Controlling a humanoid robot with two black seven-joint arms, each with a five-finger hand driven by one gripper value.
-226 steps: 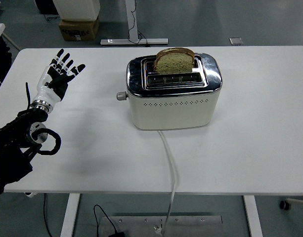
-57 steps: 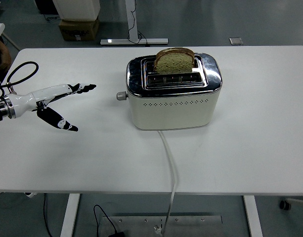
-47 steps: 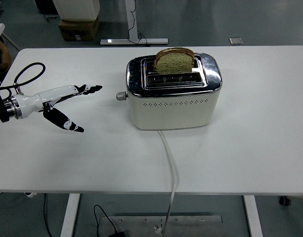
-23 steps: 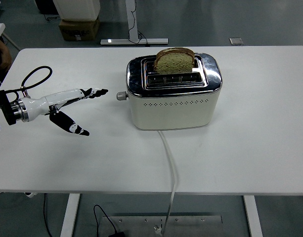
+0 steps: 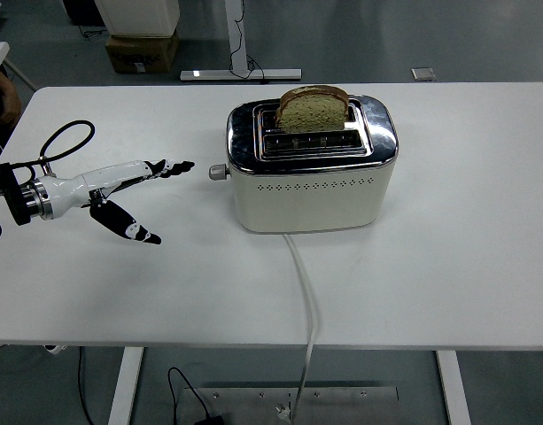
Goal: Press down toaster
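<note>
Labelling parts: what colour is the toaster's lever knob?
Silver-grey lever knob, on the toaster; head view.

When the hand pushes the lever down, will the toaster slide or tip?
Probably neither. The toaster is wide and low, resting flat on the table, so tipping looks unlikely. The lever protrudes from its left end; a sideways shove from the left hand might slide it.

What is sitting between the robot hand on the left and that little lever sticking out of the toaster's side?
Nothing: in the head view, only bare white table separates the left robot hand from the toaster lever.
</note>
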